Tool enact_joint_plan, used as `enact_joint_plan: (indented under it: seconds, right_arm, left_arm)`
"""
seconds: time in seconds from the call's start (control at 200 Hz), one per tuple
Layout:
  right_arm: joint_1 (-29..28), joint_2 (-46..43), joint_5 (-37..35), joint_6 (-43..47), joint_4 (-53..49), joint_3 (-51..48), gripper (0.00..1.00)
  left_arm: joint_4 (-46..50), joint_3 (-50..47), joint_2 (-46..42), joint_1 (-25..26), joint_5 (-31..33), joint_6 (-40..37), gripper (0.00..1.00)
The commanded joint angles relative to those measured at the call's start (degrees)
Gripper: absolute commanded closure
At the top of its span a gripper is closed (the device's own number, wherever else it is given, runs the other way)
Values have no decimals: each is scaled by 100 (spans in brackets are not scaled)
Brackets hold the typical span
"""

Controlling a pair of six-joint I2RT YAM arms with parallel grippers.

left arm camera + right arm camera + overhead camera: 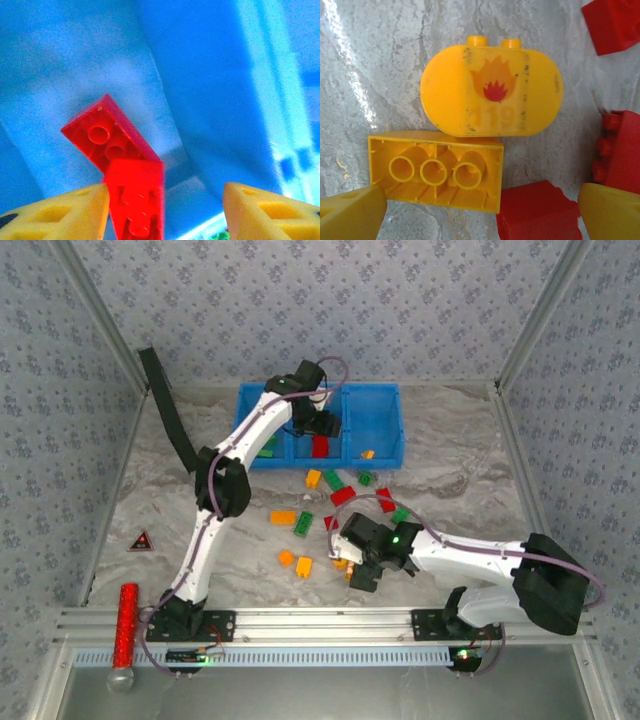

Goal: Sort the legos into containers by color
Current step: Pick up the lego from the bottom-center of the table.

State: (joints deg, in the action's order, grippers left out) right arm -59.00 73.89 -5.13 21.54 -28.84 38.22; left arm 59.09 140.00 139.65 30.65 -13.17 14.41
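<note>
**Red drop-off in hand, yellow pick-up likely next.**
Left hand [165, 200], fingers apart, hangs over the middle compartment of the blue tray [385, 390] at 12 o'clock, red legos [107, 135] beneath. Right hand [482, 210], wide apart at 5 o'clock, straddles an upturned yellow brick [435, 172] on the counter [450, 470]; I'd judge it must lower and close.

The table [450, 460] is a grey-white marbled surface. A blue tray [370, 388] sits at its far middle. Just in front of the tray, loose bricks lie scattered: a yellow brick [313, 478], a green brick [333, 480] and a red brick [343, 495] close together, with an orange brick [283, 517] nearer the arms. The right wrist view shows a rounded flame-printed brick [491, 92] just beside an upturned yellow brick [436, 171] (touching or not, I cannot tell). Well to the left lies a small dark triangle [141, 541]. A red glittery cylinder [127, 620] lies at the near left edge.
</note>
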Motion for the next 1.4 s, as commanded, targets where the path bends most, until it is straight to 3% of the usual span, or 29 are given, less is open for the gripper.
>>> enact_joint_plan:
  seconds: [0.0, 0.42, 0.665, 0.82, 0.905, 1.0, 1.065, 1.399]
  right_arm:
    - [23, 128, 97, 132, -23, 185, 0]
    - [38, 798, 149, 140, 110, 392, 2]
    - [49, 1152, 275, 183, -29, 597, 24]
    - [74, 1267, 224, 142, -47, 641, 28]
    - [114, 1302, 204, 135, -79, 668, 37]
    - [199, 1305, 104, 61, -91, 694, 58]
    - [263, 1280, 83, -13, -171, 728, 65]
    - [775, 534, 548, -85, -500, 988, 81]
  left_arm:
    - [-73, -47, -616, 4, -227, -104, 36]
    - [-255, -892, -1429, 19, -125, -229, 34]
    - [-354, -1257, -1655, 17, -98, -245, 34]
    - [-396, -1429, -1781, 17, -89, -251, 34]
    - [-422, -1540, -1856, 18, -66, -263, 34]
    - [-483, -1705, -1971, 13, -46, -251, 34]
    - [-525, -1832, -2068, 15, -33, -255, 34]
    - [-673, -2329, -2678, -13, 38, -261, 34]
